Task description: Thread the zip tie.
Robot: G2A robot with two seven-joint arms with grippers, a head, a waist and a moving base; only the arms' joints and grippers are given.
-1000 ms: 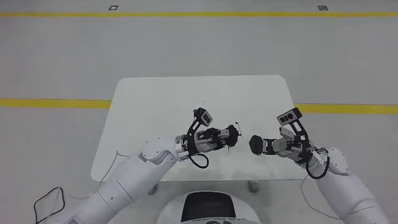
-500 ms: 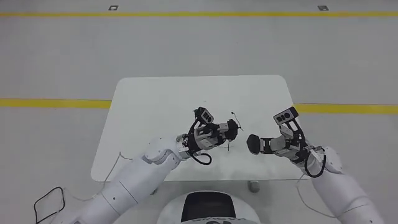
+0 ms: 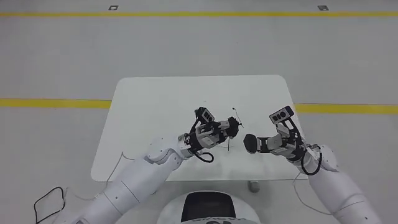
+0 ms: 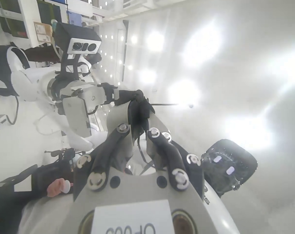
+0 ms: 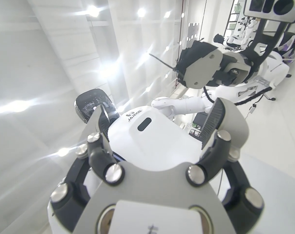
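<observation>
Two sets of fingers up off the desk (image 3: 155, 99), facing each other over its near half, right of the middle. Clamped shut in the left fingers (image 4: 137, 115): the zip tie (image 4: 164, 104), a thin black strap pinched partway along, one length poking out past the grip toward the far edge, another toward the near edge. Lifted clear of the desk, touching nothing but that grip. Just beside, toward the near right corner, the right fingers (image 5: 212, 120): spread wide apart, gripping nothing, turned toward the strap and, judging by the top view, not touching it.

Head end versus tail end: impossible to tell. Small dark speck just off the strap's tip in the left wrist view: possibly the head, possibly not.

Looks like the stage just ahead of the threading proper: strap secured on one side, free length not yet taken, no loop formed, tail not yet in the head. Early in the task, by that reckoning.

Next, probably: bring the open right fingers onto a free length and close squarely, flat faces across the flat of the strap, near enough the end to steer it. Then bend the strap round and line tail up with slot. Calls for fine alignment; thin and springy, so likely to twist or flick out of a loose pinch
</observation>
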